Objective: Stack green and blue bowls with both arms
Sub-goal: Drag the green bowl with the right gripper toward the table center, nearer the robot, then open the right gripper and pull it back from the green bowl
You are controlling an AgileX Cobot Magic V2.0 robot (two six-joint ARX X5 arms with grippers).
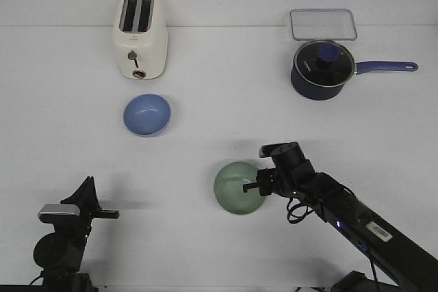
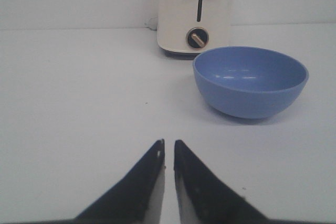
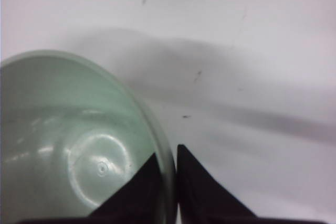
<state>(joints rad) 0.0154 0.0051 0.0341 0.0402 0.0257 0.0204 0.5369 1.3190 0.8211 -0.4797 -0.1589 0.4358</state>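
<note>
The pale green bowl [image 1: 237, 187] sits near the table's middle, toward the front. My right gripper [image 1: 254, 184] is shut on its right rim, one finger inside and one outside, as the right wrist view shows on the green bowl [image 3: 68, 145] with the gripper [image 3: 167, 156] astride the rim. The periwinkle blue bowl [image 1: 146, 114] stands upright further back on the left, just in front of the toaster. My left gripper [image 1: 109, 215] is at the front left, shut and empty; in the left wrist view the gripper [image 2: 168, 144] points toward the blue bowl [image 2: 250, 80], well short of it.
A cream toaster [image 1: 140, 35] stands at the back left, just behind the blue bowl. A dark navy saucepan [image 1: 321, 69] with glass lid and a clear rectangular container [image 1: 323, 24] stand at the back right.
</note>
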